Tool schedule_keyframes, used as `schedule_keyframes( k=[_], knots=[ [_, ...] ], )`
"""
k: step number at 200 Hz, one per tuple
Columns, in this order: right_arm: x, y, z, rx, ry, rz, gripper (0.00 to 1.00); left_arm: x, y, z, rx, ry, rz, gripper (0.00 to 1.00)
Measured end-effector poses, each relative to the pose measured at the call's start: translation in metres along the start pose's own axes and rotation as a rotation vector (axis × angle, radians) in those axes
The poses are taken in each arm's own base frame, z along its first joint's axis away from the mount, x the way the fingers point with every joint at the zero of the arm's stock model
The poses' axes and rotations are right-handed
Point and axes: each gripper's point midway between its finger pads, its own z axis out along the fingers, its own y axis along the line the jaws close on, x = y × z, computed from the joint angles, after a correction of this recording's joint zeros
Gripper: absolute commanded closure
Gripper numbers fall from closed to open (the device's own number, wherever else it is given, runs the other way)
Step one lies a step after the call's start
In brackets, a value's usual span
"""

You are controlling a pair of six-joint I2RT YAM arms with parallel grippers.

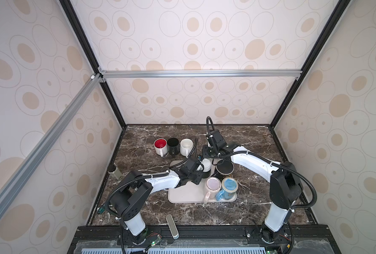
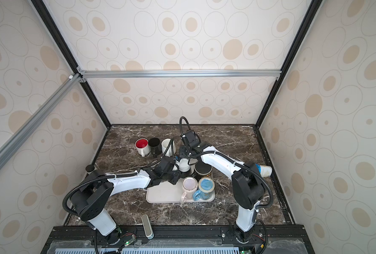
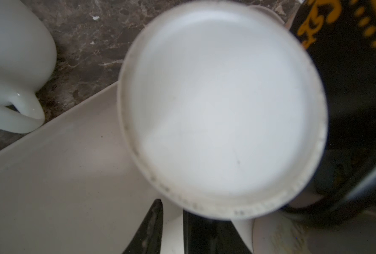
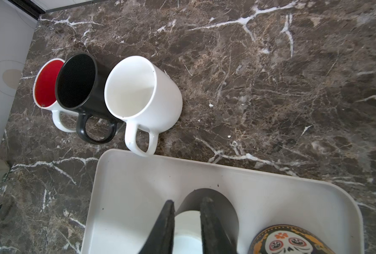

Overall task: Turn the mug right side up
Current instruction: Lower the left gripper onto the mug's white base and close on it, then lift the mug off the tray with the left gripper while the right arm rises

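Nearest you, a pink mug (image 1: 213, 184) and blue mug (image 1: 230, 185) share the tray (image 1: 182, 195). Behind them the white mug (image 1: 206, 165) stands upside down on it — your right fingers (image 4: 165, 224) are above and behind it; your left fingers (image 3: 153, 220), just beside it, are still closing.

Top views: high above the near edge of the bench (image 1: 259, 140), facing steeply down and forward; far off, with the whole tray (image 1: 182, 193) in frame.
Top views, overlap: almost the same scene, shifted slightly sideways.
Left wrist: very near, looking past the left claw (image 3: 172, 211) at the base of the upturned mug (image 3: 222, 110), which is blurred and fills most of the frame.
Right wrist: near, looking down past the right claw (image 4: 188, 204) across the tray to the row of three mugs (image 4: 79, 88).
Wrist views, overlap: the tray corner, the row's white mug (image 3: 13, 66), the black printed mug (image 3: 347, 66).
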Motion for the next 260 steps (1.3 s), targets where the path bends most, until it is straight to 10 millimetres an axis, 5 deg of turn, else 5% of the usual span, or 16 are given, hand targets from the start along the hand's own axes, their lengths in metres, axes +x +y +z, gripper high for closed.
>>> schedule_keyframes(
  k=[51, 90, 143, 216, 260],
  knots=[
    [0.000, -0.001, -0.002, -0.008, -0.009, 0.008, 0.77, -0.001, -0.001, 0.000, -0.009, 0.002, 0.006, 0.79],
    [0.001, -0.001, -0.003, -0.013, -0.009, 0.011, 0.77, -0.002, 0.000, 0.000, -0.023, -0.002, 0.013, 1.00],
    [-0.003, 0.002, -0.006, -0.026, -0.023, 0.011, 0.77, -0.003, 0.001, -0.004, -0.038, -0.003, 0.017, 1.00],
    [-0.017, 0.009, -0.019, -0.063, -0.072, 0.026, 0.78, -0.018, 0.001, -0.034, -0.052, -0.049, 0.033, 1.00],
    [-0.030, -0.030, -0.029, -0.020, -0.111, 0.113, 0.80, -0.039, 0.005, -0.064, -0.080, -0.138, 0.028, 1.00]
  ],
)
